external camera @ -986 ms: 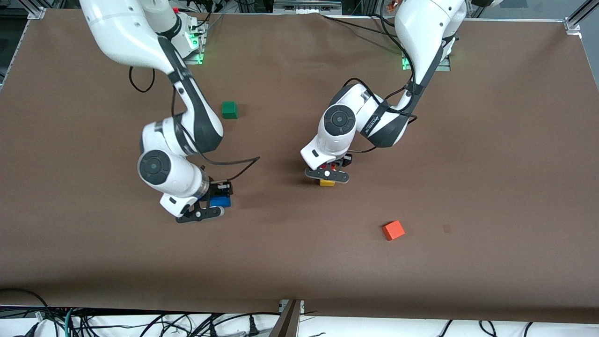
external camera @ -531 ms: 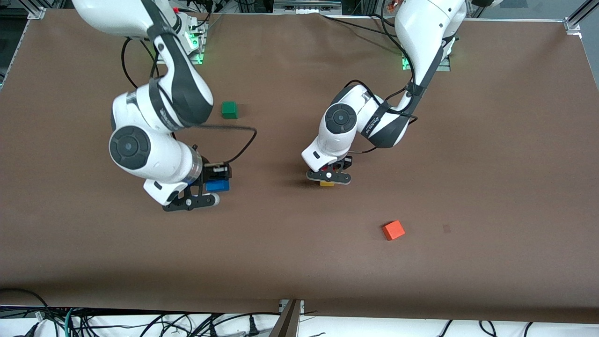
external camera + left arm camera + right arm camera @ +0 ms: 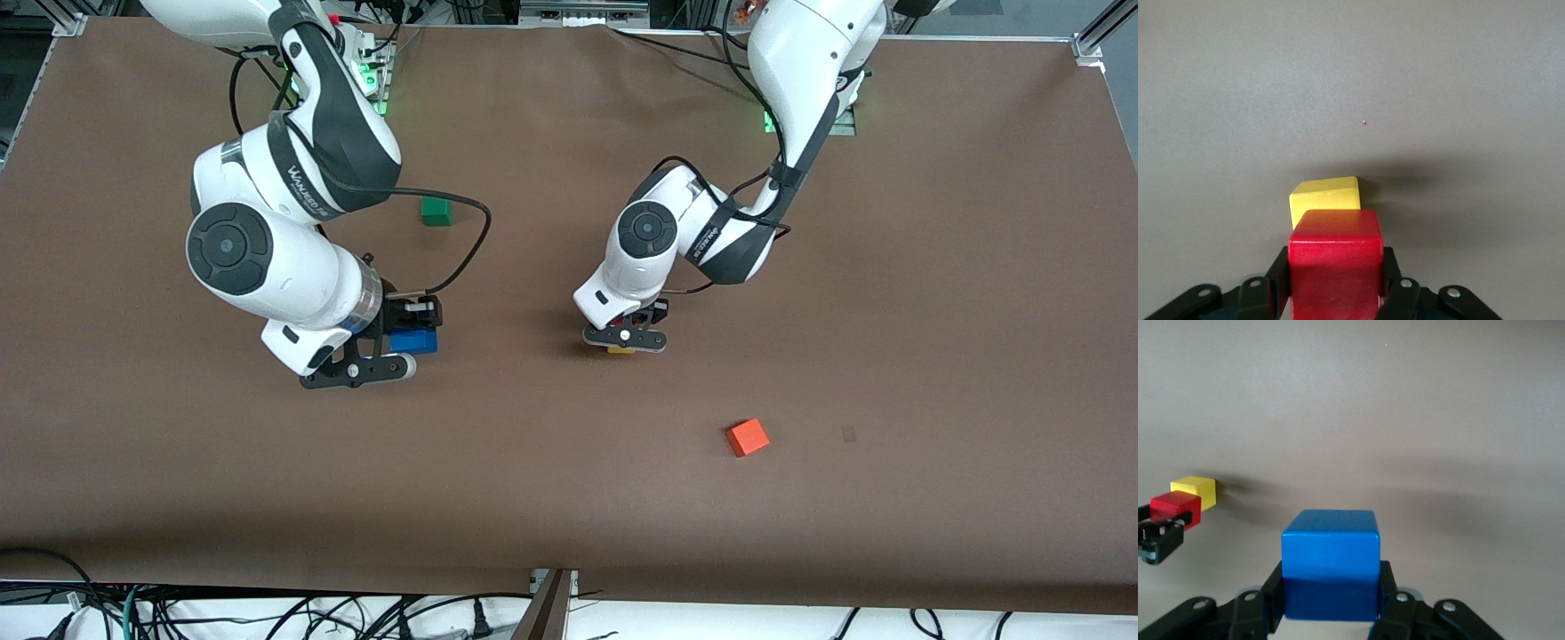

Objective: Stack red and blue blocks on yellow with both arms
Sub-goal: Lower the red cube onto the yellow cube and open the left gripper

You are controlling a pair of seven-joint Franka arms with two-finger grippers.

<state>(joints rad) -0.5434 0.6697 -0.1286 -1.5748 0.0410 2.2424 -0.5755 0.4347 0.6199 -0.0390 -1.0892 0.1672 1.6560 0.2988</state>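
Lifted higher since before, the right gripper (image 3: 402, 342) clamps the blue block (image 3: 414, 340) above the brown table (image 3: 889, 311) — the left gripper (image 3: 624, 335) grips the red block (image 3: 1335, 263) over the yellow cube (image 3: 621, 349).

The brown table (image 3: 933, 267) looks matt and cloth-like. The deep red cube (image 3: 1335, 263) and bright blue cube (image 3: 1331, 563) show smooth, slightly satin faces; the yellow cube (image 3: 1325, 195) looks alike.

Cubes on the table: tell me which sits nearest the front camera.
The orange-red cube, lying alone, lowest in the front view; green and yellow cubes lie farther back.
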